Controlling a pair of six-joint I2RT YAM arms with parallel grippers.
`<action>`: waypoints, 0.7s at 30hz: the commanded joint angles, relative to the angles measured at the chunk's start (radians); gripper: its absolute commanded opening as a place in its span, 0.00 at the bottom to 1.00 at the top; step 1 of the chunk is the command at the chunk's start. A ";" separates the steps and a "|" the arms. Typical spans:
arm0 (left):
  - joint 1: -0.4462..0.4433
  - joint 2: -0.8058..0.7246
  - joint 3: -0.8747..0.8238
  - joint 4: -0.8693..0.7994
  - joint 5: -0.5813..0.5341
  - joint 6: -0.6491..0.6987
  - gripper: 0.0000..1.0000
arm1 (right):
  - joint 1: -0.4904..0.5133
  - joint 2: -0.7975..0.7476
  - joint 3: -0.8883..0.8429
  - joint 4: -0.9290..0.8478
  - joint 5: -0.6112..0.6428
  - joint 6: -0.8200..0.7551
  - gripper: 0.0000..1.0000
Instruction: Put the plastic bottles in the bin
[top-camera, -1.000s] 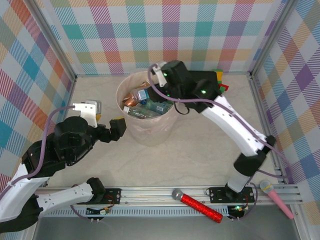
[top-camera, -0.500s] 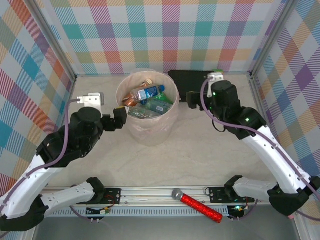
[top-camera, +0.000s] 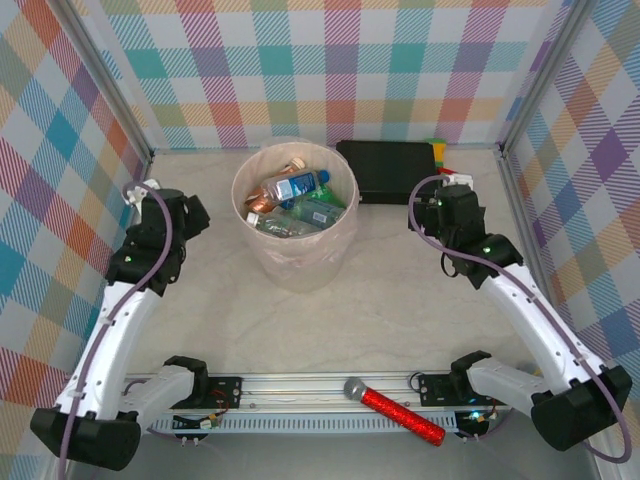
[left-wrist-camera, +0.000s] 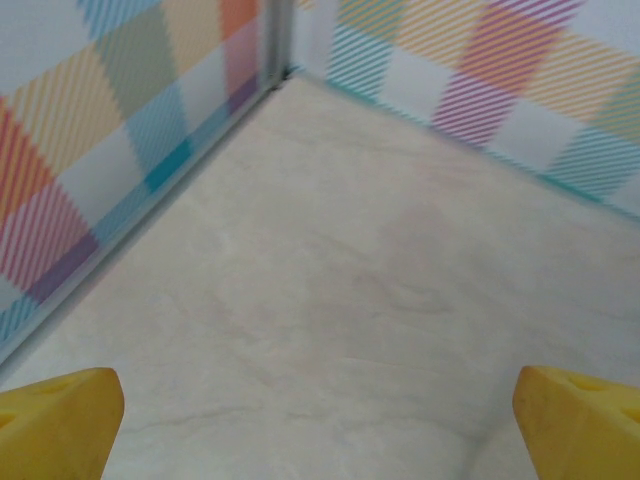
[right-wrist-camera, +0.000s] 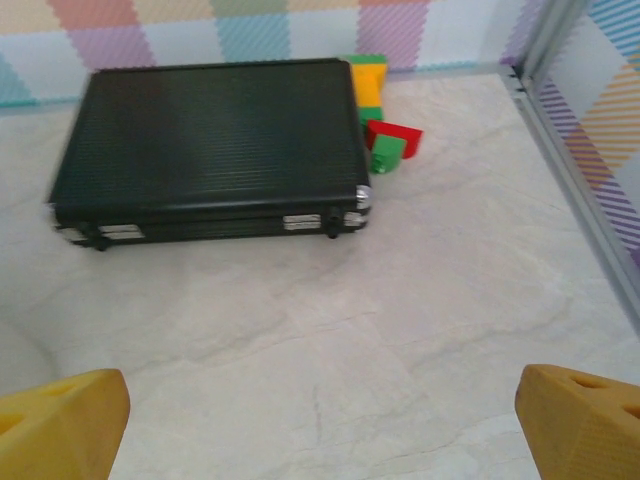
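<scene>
Left gripper (left-wrist-camera: 320, 425): jaws spread wide, nothing between them, just bare table (left-wrist-camera: 350, 280) and wall corner (left-wrist-camera: 285, 45) ahead. Right gripper (right-wrist-camera: 320, 425): jaws wide apart too, holding nothing. Black case (right-wrist-camera: 210, 140) straight ahead of them, toy blocks (right-wrist-camera: 385, 135) ahead-right at case's end. Bin (top-camera: 300, 270) sits between both grippers, well apart from either set of jaws. Plastic bottles (top-camera: 290, 195) piled inside bin: clear, green, one brown. Red microphone (top-camera: 395, 407) way behind jaws, by near rail.
</scene>
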 joint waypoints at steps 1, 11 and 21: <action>0.065 0.015 -0.115 0.192 -0.081 0.007 1.00 | -0.044 0.048 -0.073 0.144 0.076 -0.046 0.99; 0.167 0.291 -0.347 0.549 0.019 0.083 1.00 | -0.095 0.278 -0.319 0.587 0.131 -0.182 0.99; 0.188 0.445 -0.505 1.069 0.224 0.193 1.00 | -0.163 0.454 -0.486 1.104 -0.004 -0.305 0.99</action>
